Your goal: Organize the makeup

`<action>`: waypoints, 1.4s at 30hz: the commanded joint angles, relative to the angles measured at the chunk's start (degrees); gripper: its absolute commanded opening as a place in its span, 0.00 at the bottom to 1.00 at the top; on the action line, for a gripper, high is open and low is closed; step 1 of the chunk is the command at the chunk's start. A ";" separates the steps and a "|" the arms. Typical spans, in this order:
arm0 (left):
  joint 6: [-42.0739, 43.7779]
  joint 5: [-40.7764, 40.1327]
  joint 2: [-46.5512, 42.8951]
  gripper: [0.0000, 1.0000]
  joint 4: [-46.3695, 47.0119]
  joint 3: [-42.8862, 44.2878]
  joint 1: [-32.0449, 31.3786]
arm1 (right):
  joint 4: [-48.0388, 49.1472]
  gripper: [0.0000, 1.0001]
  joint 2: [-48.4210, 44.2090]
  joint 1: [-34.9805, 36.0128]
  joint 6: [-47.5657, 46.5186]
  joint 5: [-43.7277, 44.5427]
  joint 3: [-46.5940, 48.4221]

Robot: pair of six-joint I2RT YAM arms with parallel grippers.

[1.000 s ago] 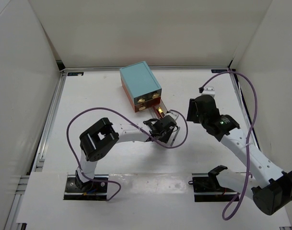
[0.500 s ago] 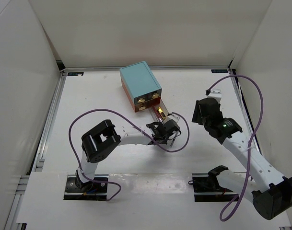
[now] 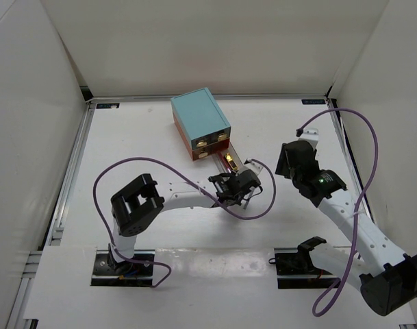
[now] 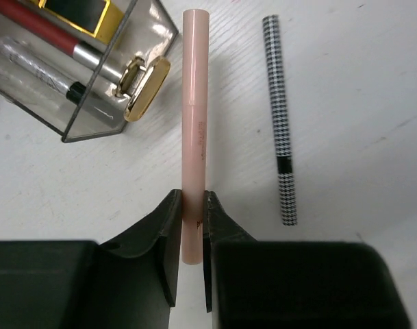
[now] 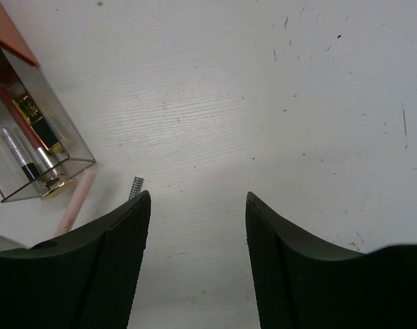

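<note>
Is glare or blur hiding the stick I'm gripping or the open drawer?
Left wrist: pink stick sharp and evenly lit in the left gripper; clear drawer walls carry mild reflections, contents readable. Top external: both too small to judge. Right wrist: bright patch on the table, right gripper dark.

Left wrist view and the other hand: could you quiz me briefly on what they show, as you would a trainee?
1. True or false: the left hand is shut on the pale pink stick.
2. In the left wrist view, what lies loose on the table to the right of that stick? A) a checkered pencil B) a round compact C) a sponge
3. In the right wrist view, is the right hand holding anything?

Key: 1 true. 2 A. 3 no, its fingers stand apart with only bare table between them.
</note>
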 commanded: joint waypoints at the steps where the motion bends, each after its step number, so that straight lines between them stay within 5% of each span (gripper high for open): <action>1: 1.43 0.79 -6.54 0.09 -1.26 2.91 -0.58 | 3.18 0.61 -0.38 -0.29 -0.63 1.73 0.14; 8: -1.99 -2.44 -9.19 0.10 -3.72 7.55 -0.23 | 3.89 0.60 0.32 -0.29 -1.25 1.73 0.67; 20: -31.34 -12.03 -1.10 0.10 -13.20 20.83 4.96 | 2.83 0.60 1.03 -0.29 -0.99 1.21 1.90; 32: -45.32 -6.68 1.71 0.10 -26.04 23.65 7.33 | 0.73 0.61 -2.14 -0.29 0.07 2.09 0.58; 38: -42.61 3.77 4.87 0.10 -24.11 25.84 12.07 | 0.19 0.61 -2.14 -0.63 1.12 1.38 0.93; 42: -43.66 3.87 5.76 0.09 -25.70 27.25 12.52 | 0.02 0.61 -3.01 -0.46 1.12 2.08 0.93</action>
